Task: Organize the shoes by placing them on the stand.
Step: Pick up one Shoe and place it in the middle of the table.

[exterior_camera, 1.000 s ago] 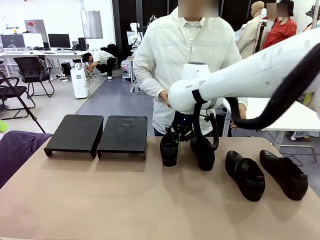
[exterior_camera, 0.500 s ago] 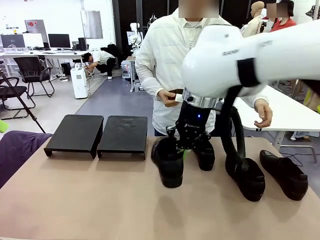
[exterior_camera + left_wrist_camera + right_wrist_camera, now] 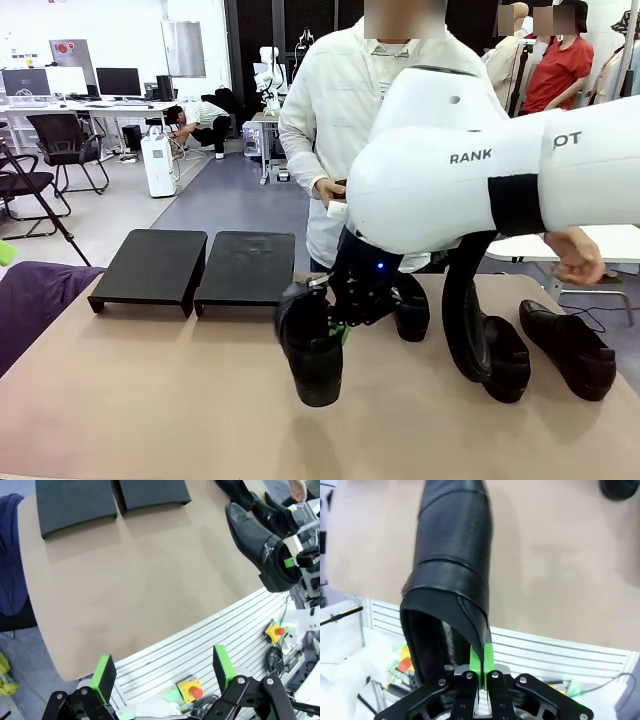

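**Change of state** — the right gripper [image 3: 340,325] has raised one shoe [image 3: 312,360] off the table [image 3: 150,400]. One second earlier this shoe stood on the table beside its mate [image 3: 412,308], with the gripper lowered onto it. It now hangs clear of the surface with a shadow beneath it. It has also travelled toward the robot's left and toward the near edge, away from the mate.

**Right gripper.** In the right wrist view the jaws are fully closed. The green pads [image 3: 488,657] pinch the thin leather rim of the shoe's opening, and the toe points away from the wrist. The shoe is carried by this one edge only.

**Left gripper** [image 3: 162,672]. The jaws are spread wide with nothing between them. It is held over the near side of the table, well apart from the carried shoe.

**Stand** [image 3: 150,262]. Both trays sit side by side at the far left of the table, and both are bare. The carried shoe is to the right of the right-hand tray and nearer the camera, not over it.

**Other shoes.** The mate is on the table behind the right gripper. A third shoe [image 3: 505,355] and a fourth shoe [image 3: 570,345] lie farther right.

**Meaning for the task.** The pick appears complete and the carry toward the bare table in front of the stand is under way — no shoe is placed yet. A rim pinch is likely to let the shoe swing, so the set-down on the table top calls for a slow approach.
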`<state>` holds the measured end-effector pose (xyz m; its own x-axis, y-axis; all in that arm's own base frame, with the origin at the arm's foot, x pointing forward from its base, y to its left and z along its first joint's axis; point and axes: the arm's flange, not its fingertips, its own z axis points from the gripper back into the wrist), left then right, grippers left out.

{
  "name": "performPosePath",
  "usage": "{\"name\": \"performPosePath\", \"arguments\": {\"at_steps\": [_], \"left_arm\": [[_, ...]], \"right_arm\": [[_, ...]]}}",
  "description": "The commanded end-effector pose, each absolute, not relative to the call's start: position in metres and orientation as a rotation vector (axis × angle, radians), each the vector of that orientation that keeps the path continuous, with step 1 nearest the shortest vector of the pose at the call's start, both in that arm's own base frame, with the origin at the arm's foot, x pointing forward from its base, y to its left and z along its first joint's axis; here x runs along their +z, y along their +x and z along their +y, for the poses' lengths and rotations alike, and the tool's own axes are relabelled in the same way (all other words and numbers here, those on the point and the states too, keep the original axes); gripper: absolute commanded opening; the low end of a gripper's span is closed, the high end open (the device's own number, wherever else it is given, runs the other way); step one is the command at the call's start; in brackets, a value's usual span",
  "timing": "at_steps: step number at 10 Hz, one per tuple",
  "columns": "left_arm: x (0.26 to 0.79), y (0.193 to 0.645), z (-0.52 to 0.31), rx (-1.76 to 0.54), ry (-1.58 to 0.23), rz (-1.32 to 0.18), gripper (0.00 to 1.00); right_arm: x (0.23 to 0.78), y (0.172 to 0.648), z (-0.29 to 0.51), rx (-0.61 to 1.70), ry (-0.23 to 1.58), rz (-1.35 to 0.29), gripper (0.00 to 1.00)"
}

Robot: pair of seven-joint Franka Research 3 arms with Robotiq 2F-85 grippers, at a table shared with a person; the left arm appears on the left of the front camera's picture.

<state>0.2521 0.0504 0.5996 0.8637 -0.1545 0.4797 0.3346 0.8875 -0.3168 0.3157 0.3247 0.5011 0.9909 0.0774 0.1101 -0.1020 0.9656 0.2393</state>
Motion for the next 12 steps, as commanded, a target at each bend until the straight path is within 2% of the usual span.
{"name": "performPosePath", "arguments": {"at_steps": [1,3,8,10,11,12], "left_arm": [[0.600,0.252,0.052,-0.273,-0.417,-0.464,1.00],[0.600,0.252,0.052,-0.273,-0.417,-0.464,1.00],[0.600,0.252,0.052,-0.273,-0.417,-0.464,1.00],[0.600,0.252,0.052,-0.273,-0.417,-0.464,1.00],[0.600,0.252,0.052,-0.273,-0.417,-0.464,1.00],[0.600,0.252,0.052,-0.273,-0.417,-0.464,1.00]], "right_arm": [[0.501,0.310,0.333,0.109,0.255,-0.114,0.00],[0.457,0.320,0.383,0.043,0.224,-0.148,0.00],[0.393,0.349,0.407,-0.182,0.164,-0.047,0.00],[0.382,0.356,0.408,-0.149,0.224,-0.027,0.00],[0.379,0.357,0.406,-0.110,0.209,-0.006,0.60],[0.379,0.358,0.404,-0.110,0.215,0.002,1.00]]}}
